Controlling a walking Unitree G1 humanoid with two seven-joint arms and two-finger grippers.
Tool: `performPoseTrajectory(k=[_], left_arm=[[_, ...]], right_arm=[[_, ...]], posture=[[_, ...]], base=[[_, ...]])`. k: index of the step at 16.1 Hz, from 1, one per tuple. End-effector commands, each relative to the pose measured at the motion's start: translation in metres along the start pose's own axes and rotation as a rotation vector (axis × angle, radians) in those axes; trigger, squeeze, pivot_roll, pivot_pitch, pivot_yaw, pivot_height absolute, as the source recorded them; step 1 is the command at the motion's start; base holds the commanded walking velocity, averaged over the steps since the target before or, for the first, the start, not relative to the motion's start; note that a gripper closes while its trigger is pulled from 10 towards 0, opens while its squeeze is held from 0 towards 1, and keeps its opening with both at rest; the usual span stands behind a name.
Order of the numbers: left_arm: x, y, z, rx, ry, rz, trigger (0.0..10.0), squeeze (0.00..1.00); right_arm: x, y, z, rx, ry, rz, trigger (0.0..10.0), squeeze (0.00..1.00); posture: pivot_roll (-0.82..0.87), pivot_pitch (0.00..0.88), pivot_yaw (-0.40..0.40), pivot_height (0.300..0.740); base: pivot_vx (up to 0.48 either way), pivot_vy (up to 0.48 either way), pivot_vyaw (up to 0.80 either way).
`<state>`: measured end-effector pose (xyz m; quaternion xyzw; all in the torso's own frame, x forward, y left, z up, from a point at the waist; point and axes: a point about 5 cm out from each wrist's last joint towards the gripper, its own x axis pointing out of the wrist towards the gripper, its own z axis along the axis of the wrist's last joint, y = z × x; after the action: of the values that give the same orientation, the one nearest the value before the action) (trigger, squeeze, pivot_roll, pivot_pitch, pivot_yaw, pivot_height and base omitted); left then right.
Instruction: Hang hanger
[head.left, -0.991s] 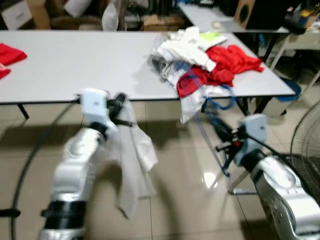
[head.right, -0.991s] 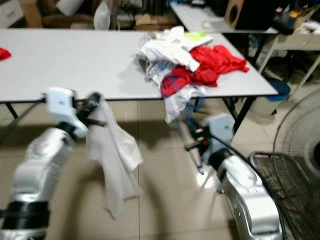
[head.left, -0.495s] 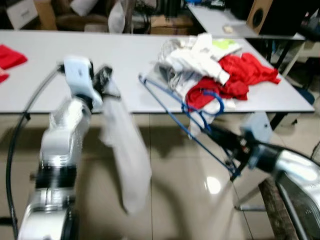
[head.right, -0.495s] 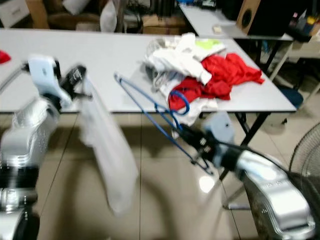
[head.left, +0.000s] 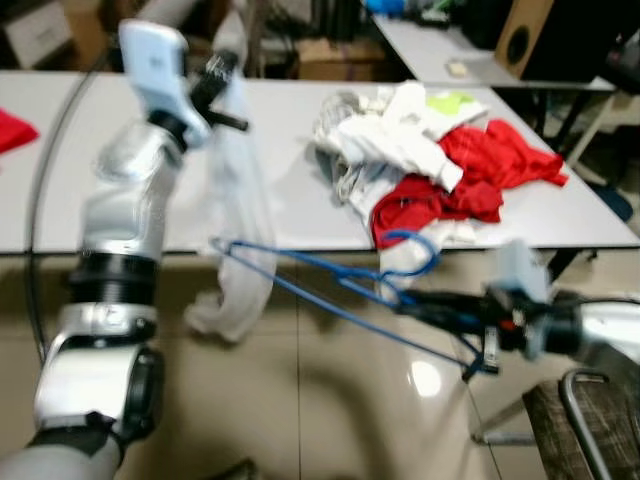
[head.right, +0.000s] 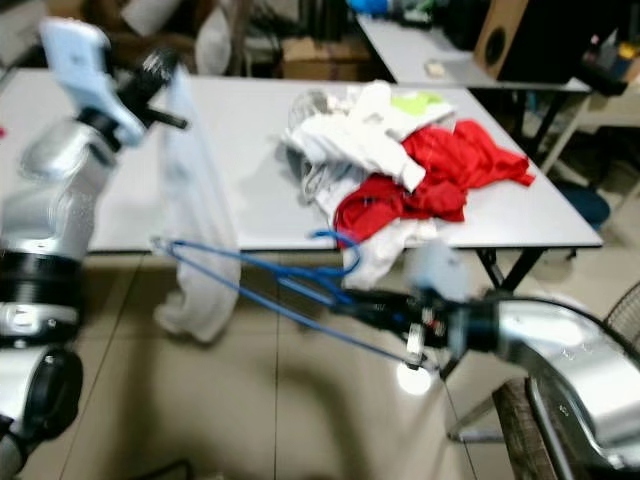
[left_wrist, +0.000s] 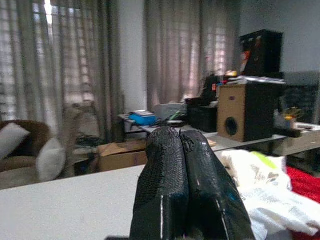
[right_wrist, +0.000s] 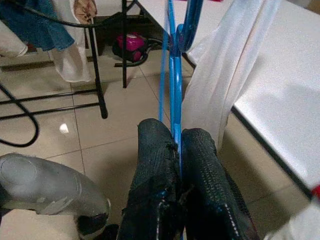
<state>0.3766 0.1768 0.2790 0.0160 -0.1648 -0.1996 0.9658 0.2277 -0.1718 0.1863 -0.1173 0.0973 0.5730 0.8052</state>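
Motion blur smears blue hanger (head.left: 330, 275) and white garment (head.left: 235, 200).

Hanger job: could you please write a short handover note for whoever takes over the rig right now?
Left claw: raised over the near table edge, shut on a white garment that dangles toward the floor.
Right claw: shut on the blue hanger, held roughly level, its far corner at the garment's lower part.
Clothes pile: white and red pieces heaped on the table.
Done: hanger and garment both gripped.
Left: hanger is apparently not yet inside the garment; nothing hung. A rack with clothes stands nearby.
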Motion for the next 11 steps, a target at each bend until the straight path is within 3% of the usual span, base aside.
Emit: performPoseTrajectory(k=[1,2,5,6,7,9,11], left_arm=[[0.012,-0.021,0.026,-0.008,-0.099,-0.126,10.0,0.00],[0.010,-0.028,0.036,-0.039,-0.137,-0.180,10.0,0.00],[-0.003,-0.032,0.048,-0.033,-0.170,-0.273,10.0,0.00],[-0.015,-0.033,0.057,-0.041,-0.188,-0.335,10.0,0.00],[-0.019,-0.034,0.060,-0.041,-0.193,-0.365,10.0,0.00],[-0.032,-0.040,0.071,-0.061,-0.220,-0.460,10.0,0.00],[-0.036,-0.042,0.076,-0.072,-0.238,-0.506,10.0,0.00]], right_arm=[[0.004,-0.004,0.002,-0.027,0.012,0.006,10.0,0.00],[0.013,-0.009,0.004,-0.051,0.012,0.017,10.0,0.00],[0.024,-0.023,0.007,-0.094,0.015,0.026,10.0,0.00],[0.028,-0.036,0.012,-0.123,0.021,0.020,10.0,0.00],[0.030,-0.042,0.015,-0.147,0.027,0.003,10.0,0.00],[0.037,-0.071,0.031,-0.235,0.022,-0.069,10.0,0.00],[0.042,-0.089,0.047,-0.308,0.038,-0.067,10.0,0.00]], posture=[[-0.17,0.000,-0.015,0.740],[-0.17,0.000,-0.017,0.740],[-0.16,0.000,-0.028,0.740],[-0.15,0.000,-0.041,0.740],[-0.15,0.000,-0.048,0.740],[-0.14,0.000,-0.060,0.740],[-0.13,0.000,-0.061,0.740]], base=[[0.368,0.000,0.00],[0.364,0.000,0.00],[0.366,0.000,0.00],[0.371,0.000,0.00],[0.364,0.000,0.00],[0.362,0.000,0.00],[0.349,0.000,0.00]])
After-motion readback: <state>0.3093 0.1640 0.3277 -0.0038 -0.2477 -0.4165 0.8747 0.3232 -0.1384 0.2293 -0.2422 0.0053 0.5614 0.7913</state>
